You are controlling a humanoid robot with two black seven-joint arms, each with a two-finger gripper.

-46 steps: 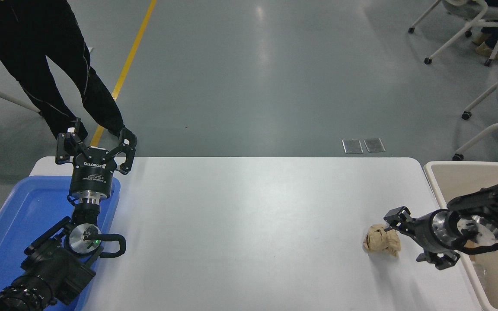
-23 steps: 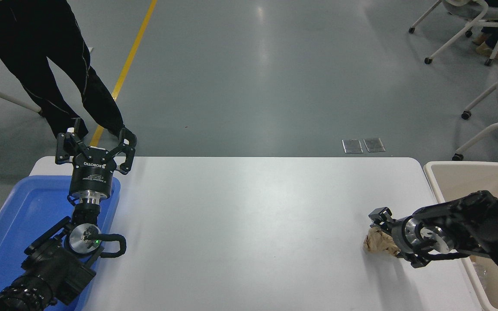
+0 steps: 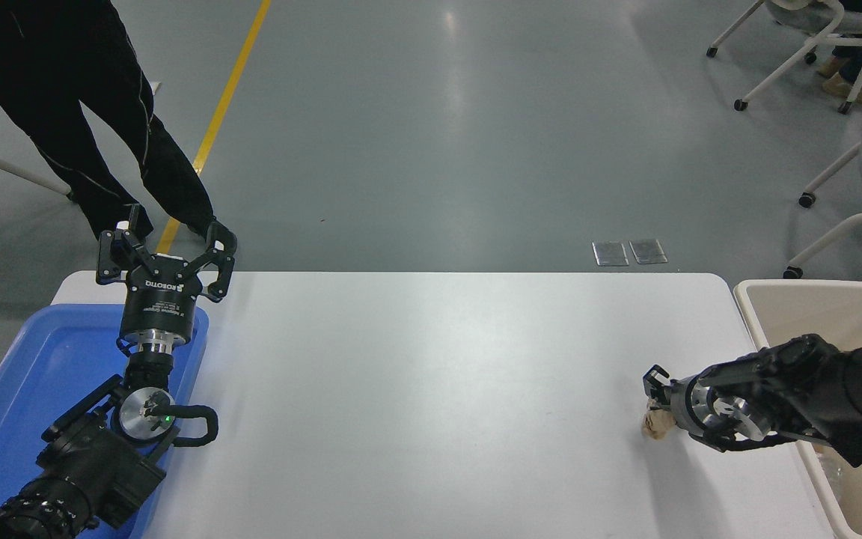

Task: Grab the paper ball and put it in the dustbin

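The paper ball [image 3: 656, 424], a tan-brown crumpled wad, lies on the white table [image 3: 431, 389] near its right end. My right gripper [image 3: 663, 410] comes in from the right, low over the table, and sits right on the ball, covering most of it; only the ball's left part shows. Whether it has closed on the ball is hidden by the gripper's own body. The beige dustbin [image 3: 812, 288] stands just off the table's right edge, under my right arm. My left gripper [image 3: 165, 258] is parked open at the far left, above the blue tray.
A shallow blue tray [image 3: 34, 374] lies at the table's left end under my left arm. A person in black stands beyond the far left corner [image 3: 79, 112]. White chairs [image 3: 850, 187] stand on the floor at the far right.
My right gripper has moved left and down from beside the paper ball onto it. Less of the ball shows now, and its visible left edge sits slightly further right. The left arm has not moved.
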